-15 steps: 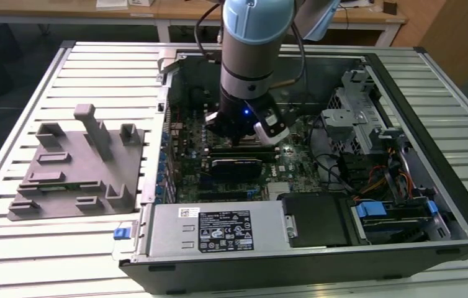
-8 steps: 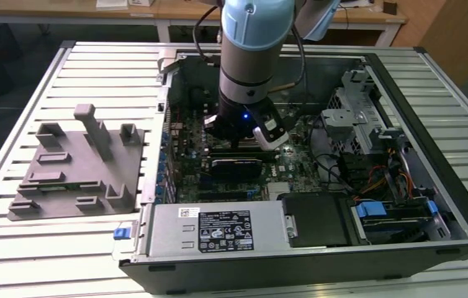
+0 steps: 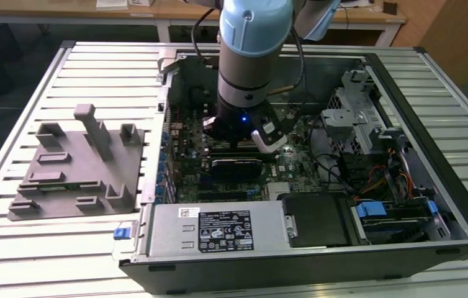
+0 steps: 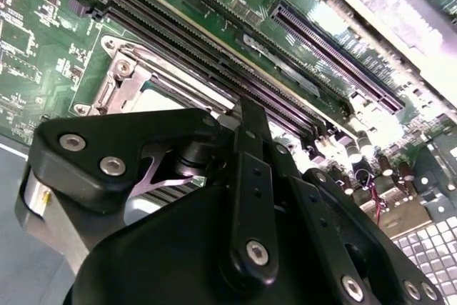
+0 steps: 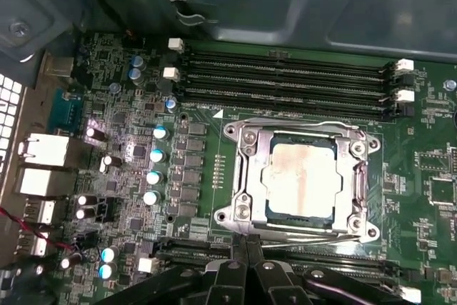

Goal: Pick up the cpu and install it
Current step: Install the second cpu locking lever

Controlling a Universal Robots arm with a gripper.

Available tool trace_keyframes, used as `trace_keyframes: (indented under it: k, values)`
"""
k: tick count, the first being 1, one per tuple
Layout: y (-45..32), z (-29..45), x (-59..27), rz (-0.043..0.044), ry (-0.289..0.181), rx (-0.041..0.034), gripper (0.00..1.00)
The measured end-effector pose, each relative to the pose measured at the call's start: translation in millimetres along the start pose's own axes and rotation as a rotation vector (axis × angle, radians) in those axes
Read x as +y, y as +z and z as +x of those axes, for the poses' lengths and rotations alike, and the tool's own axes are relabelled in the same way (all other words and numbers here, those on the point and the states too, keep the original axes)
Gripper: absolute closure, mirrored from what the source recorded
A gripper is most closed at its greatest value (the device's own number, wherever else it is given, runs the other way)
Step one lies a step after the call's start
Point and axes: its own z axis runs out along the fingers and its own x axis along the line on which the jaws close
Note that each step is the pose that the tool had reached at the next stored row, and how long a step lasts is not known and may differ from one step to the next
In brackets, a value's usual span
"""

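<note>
While fingers (image 5: pixel 246 266) hover, cpu (image 5: pixel 300 180) seemingly sits socketed.

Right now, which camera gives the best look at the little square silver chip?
The first wrist view: the small square silver-topped cpu lies in full sight inside its metal socket frame. In the second wrist view the black gripper covers most of it; in the exterior view the arm blocks that spot.

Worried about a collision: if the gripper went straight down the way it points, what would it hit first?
Probably the cpu lying in its metal-framed socket on the motherboard. The gripper hangs over that area, though depth is unclear.
</note>
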Motion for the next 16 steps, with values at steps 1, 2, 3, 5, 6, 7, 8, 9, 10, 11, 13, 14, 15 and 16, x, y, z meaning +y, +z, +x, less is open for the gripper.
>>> trace_keyframes:
  k: [1, 2, 3, 5, 6, 7, 8, 9, 10, 11, 13, 14, 15, 16]
  values:
    - [0.9, 0.4, -0.2, -0.0035, 0.000, -0.0002, 0.89]
    - [2.1, 0.6, -0.4, -0.0069, 0.000, -0.0005, 0.89]
    - [3.2, 0.8, -0.6, -0.0101, 0.000, -0.0007, 0.89]
    - [5.2, 1.2, -1.0, -0.0176, 0.000, -0.0012, 0.89]
    - [5.9, 1.4, -1.1, -0.0226, 0.000, -0.0016, 0.89]
    - [6.4, 1.5, -1.2, -0.0283, -0.001, -0.0020, 0.89]
    - [6.7, 1.8, -1.2, -0.0336, -0.001, -0.0024, 0.89]
    - [6.8, 2.0, -1.5, -0.0376, -0.001, -0.0027, 0.89]
    - [7.0, 2.3, -1.9, -0.0400, -0.001, -0.0030, 0.89]
    - [7.2, 2.5, -2.6, -0.0409, -0.001, -0.0031, 0.89]
    - [7.1, 2.9, -4.2, -0.0418, -0.001, -0.0031, 0.89]
    - [6.9, 3.1, -5.1, -0.0423, -0.001, -0.0031, 0.89]
    - [6.7, 3.3, -6.0, -0.0430, -0.001, -0.0031, 0.89]
    - [6.6, 3.4, -6.9, -0.0441, -0.001, -0.0032, 0.89]
